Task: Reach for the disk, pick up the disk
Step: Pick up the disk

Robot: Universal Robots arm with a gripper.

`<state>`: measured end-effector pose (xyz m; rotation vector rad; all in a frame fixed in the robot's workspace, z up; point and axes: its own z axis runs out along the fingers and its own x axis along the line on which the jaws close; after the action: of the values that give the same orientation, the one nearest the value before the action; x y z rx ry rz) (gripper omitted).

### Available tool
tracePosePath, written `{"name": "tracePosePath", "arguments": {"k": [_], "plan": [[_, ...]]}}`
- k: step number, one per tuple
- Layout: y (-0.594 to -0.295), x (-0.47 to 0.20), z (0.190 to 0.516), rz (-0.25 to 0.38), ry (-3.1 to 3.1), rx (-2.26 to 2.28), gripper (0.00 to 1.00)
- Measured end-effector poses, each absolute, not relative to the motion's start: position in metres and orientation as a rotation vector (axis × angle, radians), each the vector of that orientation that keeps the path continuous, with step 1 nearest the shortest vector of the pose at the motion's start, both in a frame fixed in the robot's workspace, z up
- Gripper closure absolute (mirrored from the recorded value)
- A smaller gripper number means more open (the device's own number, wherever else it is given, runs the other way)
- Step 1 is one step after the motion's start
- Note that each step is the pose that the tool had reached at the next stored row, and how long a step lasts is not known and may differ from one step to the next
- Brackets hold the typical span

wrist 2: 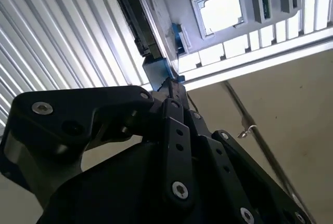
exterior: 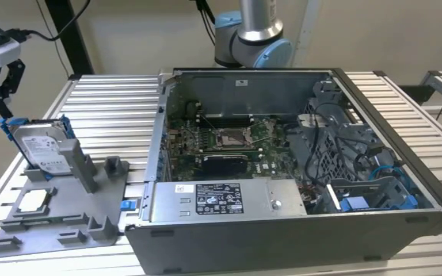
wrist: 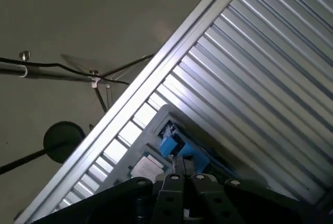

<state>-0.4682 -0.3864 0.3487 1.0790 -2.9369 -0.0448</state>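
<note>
Your disk (exterior: pixel 41 146) stands on edge in the grey holder (exterior: pixel 60 227) at the exterior view's left of the table (exterior: pixel 106 103), the tool (exterior: pixel 4 109) at its top corner, clenched or released I cannot tell; expect stiff, weighty, shock-sensitive metal, so grip the blue frame (exterior: pixel 6 129).

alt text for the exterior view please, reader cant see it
A black gripper is at the top corner of a blue-framed hard drive standing upright in a grey holder tray, at the exterior view's left. An open computer case, motherboard exposed, lies beside it on a slatted metal table.
</note>
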Motion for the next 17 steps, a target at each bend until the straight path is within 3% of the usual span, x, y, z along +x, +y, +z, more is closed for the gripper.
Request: {"name": "tracePosePath", "arguments": {"k": [17], "plan": [[-0.3864, -0.4682, 0.3487, -0.040, -2.768, 1.450, 1.00]]}}
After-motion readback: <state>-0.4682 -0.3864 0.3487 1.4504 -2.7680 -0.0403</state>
